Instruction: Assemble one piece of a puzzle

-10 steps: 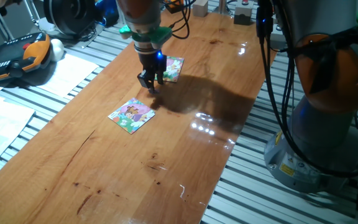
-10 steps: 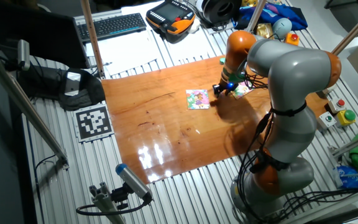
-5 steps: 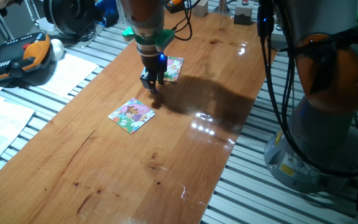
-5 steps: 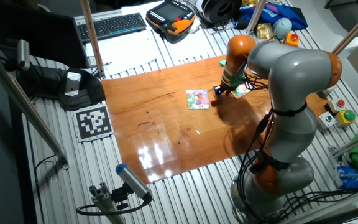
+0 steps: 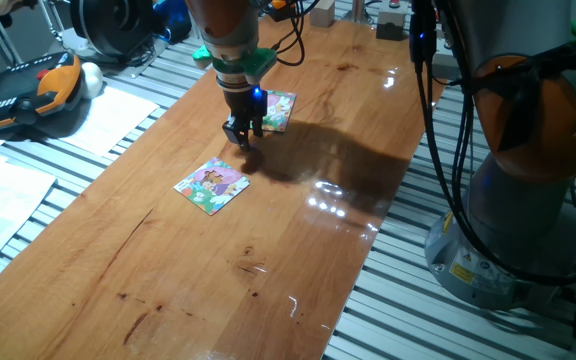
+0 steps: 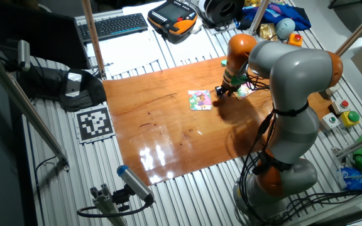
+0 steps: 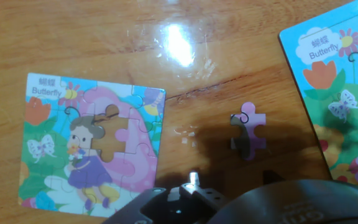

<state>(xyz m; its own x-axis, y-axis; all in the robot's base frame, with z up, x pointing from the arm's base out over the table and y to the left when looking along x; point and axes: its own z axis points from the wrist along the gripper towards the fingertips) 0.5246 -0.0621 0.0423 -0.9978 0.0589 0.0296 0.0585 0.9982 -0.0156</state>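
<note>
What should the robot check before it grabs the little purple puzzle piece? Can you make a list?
1. The piece lies flat on the table, alone: ok.
2. The puzzle has an open hole waiting: ok.
3. Nothing lies between the piece and the puzzle: ok.
4. The other board sits apart from the piece: ok.
5. The end effector hangs over the piece: ok.
6. The end effector is open wide enough: ok.
</note>
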